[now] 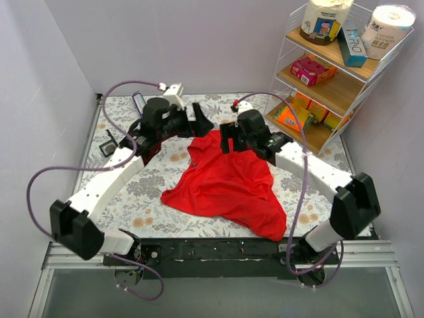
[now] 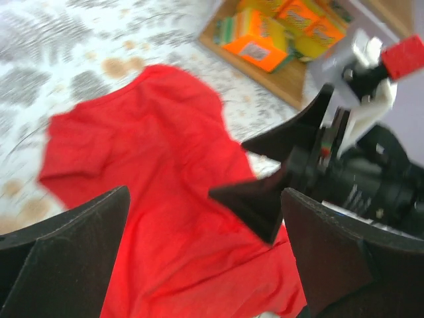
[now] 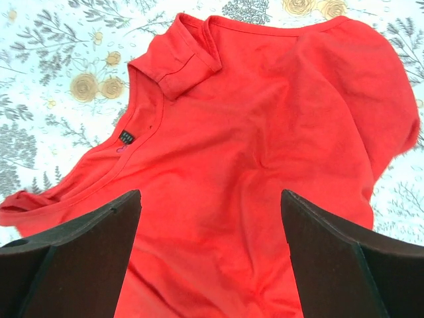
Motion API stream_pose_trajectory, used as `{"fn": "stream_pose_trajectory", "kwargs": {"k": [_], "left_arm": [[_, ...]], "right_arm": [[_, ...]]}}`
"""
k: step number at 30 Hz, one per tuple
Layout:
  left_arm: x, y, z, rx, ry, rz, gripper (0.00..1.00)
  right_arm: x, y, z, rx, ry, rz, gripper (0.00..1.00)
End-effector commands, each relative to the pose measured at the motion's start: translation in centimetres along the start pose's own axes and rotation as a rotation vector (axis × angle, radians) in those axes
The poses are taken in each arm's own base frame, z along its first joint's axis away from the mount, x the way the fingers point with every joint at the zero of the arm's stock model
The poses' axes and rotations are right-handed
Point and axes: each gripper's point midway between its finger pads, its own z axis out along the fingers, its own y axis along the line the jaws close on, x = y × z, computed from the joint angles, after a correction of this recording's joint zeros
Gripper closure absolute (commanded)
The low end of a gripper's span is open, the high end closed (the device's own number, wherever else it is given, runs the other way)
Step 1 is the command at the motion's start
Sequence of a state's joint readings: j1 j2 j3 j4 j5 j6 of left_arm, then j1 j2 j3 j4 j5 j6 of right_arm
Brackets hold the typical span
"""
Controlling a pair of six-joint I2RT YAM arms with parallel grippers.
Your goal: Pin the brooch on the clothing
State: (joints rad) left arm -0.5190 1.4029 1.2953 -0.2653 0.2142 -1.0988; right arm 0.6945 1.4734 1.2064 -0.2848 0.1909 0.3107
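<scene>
Red top (image 1: 225,189) lies crumpled across the middle of the floral table (image 1: 149,195). The left claw (image 2: 205,192) and right claw (image 3: 211,192) (close together above its far edge) both gape wide, each holding nothing.

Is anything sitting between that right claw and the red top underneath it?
Nothing visible does. The right gripper hangs open above the red tank top, and only bare fabric shows between its fingers.
</scene>
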Motion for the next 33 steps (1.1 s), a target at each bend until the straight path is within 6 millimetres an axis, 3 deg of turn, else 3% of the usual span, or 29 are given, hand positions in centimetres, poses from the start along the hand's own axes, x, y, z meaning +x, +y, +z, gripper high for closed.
{"fn": "stream_pose_trajectory", "kwargs": {"k": [1,2,4,6,10,14,19,21,26,33], "left_arm": [[6.1,8.4,-4.9,-0.329,0.142,-0.113,0.02],[6.1,8.8,-6.4,-0.367,0.117,-0.161,0.02],[8.9,10.9,-8.5,-0.458,0.163,-0.226,0.02],[9.6,10.8,-10.2,-0.469,0.126,-0.295,0.02],[14.8,13.0,-11.9,-0.594,0.212,-0.396,0.02],[17.2,14.9,-13.2,-0.725,0.285,-0.421,0.02],[17.5,15.2,-13.7,-0.736,0.242,-0.431,0.02],[18.5,15.6,-13.8,-0.744,0.253,-0.443,0.02],[21.1,16.7,-13.5,-0.767,0.274,-0.481,0.02],[22.2,16.3,-12.2,-0.720,0.266,-0.566,0.02]], "right_arm": [[-1.5,0.7,3.0,-0.069,0.021,-0.065,0.07],[-2.8,1.1,3.4,-0.083,0.007,-0.067,0.09],[-1.7,0.7,6.2,-0.076,0.076,-0.072,0.12],[-1.2,0.5,8.6,-0.077,0.126,-0.090,0.15],[-0.4,1.2,11.7,-0.150,0.180,-0.117,0.17],[0.2,1.4,14.2,-0.171,0.220,-0.124,0.18],[1.2,1.9,16.9,-0.225,0.246,-0.100,0.20],[2.4,1.8,18.0,-0.237,0.280,-0.084,0.20],[2.9,2.3,19.3,-0.262,0.281,-0.065,0.23],[2.7,2.3,20.4,-0.259,0.272,-0.051,0.36]]}}
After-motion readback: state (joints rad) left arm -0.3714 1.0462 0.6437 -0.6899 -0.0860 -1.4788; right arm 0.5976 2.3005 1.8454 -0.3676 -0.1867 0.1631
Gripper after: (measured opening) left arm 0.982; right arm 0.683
